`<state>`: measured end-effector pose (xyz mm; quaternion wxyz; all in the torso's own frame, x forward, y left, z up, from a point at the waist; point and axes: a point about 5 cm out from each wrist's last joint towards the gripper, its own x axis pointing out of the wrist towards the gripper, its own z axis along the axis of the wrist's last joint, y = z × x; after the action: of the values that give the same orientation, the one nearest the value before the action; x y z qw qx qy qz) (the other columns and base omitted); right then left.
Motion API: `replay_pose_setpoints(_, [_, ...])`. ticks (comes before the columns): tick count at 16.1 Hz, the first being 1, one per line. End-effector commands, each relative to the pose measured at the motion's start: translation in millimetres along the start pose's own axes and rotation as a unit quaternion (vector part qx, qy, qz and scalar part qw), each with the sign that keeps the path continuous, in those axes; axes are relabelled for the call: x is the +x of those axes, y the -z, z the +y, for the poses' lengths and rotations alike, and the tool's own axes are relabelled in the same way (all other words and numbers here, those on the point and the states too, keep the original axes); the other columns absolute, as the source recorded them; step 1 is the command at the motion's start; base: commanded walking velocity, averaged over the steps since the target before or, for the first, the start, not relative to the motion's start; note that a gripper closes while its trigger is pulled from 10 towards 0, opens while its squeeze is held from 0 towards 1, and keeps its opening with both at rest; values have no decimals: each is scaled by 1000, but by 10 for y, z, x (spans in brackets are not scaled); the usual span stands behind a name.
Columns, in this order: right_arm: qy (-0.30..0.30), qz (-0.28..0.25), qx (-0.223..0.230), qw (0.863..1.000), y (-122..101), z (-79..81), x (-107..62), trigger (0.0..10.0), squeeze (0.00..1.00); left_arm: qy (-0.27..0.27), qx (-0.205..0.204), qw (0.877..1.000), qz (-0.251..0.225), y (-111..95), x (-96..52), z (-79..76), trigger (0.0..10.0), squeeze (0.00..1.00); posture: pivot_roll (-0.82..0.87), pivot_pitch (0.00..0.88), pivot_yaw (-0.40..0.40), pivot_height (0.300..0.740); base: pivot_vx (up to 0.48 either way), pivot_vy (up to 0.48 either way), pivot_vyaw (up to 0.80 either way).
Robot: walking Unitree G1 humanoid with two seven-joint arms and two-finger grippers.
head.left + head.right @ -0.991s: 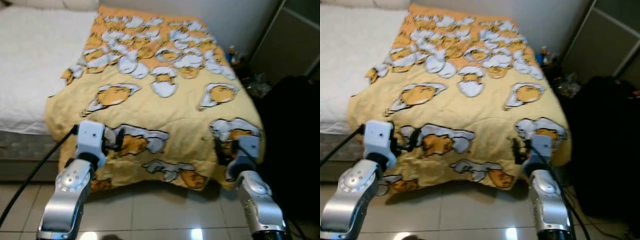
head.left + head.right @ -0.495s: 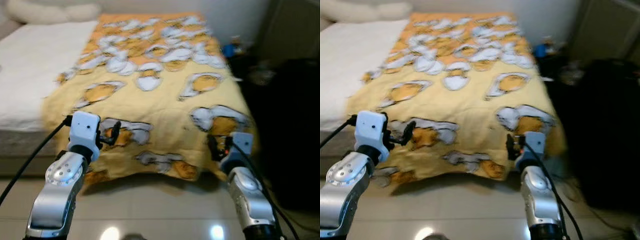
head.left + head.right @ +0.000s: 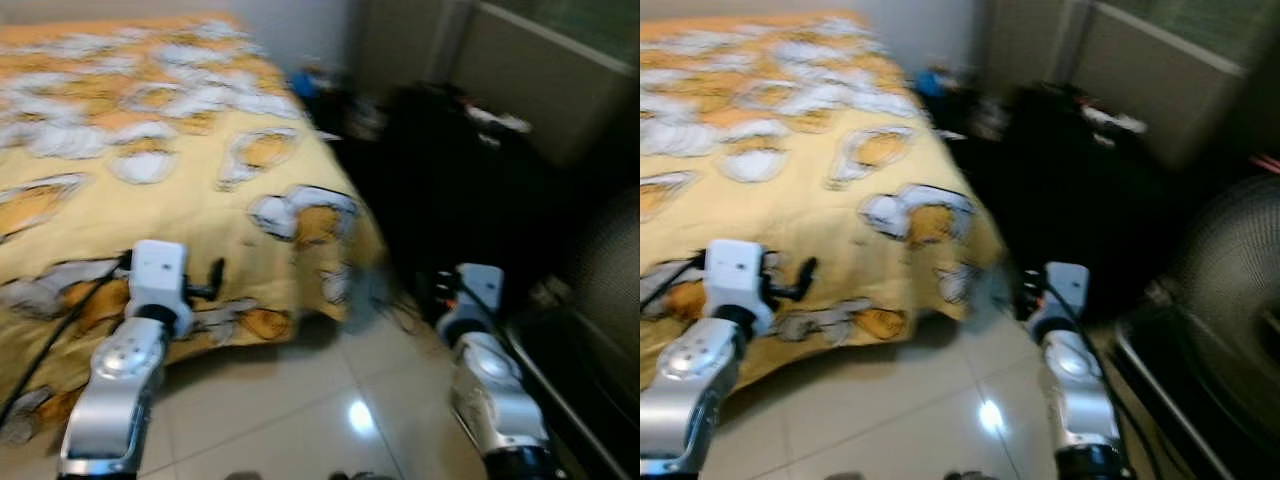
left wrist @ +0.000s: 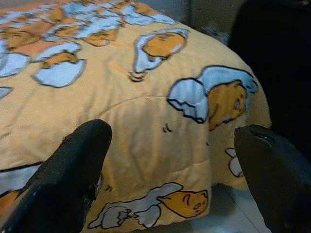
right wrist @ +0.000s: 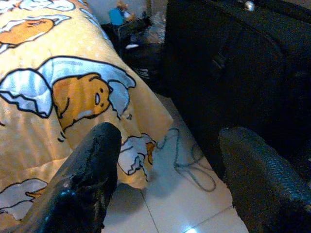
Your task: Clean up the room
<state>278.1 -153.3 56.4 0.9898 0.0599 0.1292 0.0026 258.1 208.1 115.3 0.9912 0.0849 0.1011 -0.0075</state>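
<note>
Both end effectors, left (image 4: 170, 170) and right (image 5: 167, 170), hang released and empty: left over the yellow quilt (image 3: 180, 190), right beside a black suitcase (image 5: 233, 63).

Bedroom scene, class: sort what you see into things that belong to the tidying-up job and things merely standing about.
Job:
yellow cartoon-print quilt spread over the bed
loose thin cord on the tiled floor
small clutter beside the bed
left claw and right claw, both open

Standing about:
large black case
round fan
</note>
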Motion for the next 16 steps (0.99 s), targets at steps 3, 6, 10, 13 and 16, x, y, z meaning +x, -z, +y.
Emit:
replay_pose_setpoints(3, [4,-2,-13,1000,-54,-22,47,10000,0,3,15,1000,-20,-76,63,-5,10000,8,90,0,-36,740,0,0,-800])
replay_pose_setpoints(6, [7,-6,-24,1000,-97,-66,66,10000,0,11,-2,999,-33,-91,86,-12,10000,20,82,0,-48,740,0,0,-800])
replay_pose_setpoints(10, [5,-17,-37,999,-160,-97,82,10000,0,20,-14,999,-41,-95,107,-51,10000,31,75,0,-54,740,127,0,-144])
replay_pose_setpoints(13, [2,-19,-43,999,-169,-92,85,10000,0,27,-20,998,-47,-106,119,-77,10000,47,75,0,-55,740,324,0,0])
replay_pose_setpoints(16, [2,-18,-46,999,-165,-92,82,10000,0,26,-20,998,-49,-107,122,-72,10000,47,76,0,-57,740,356,0,0])
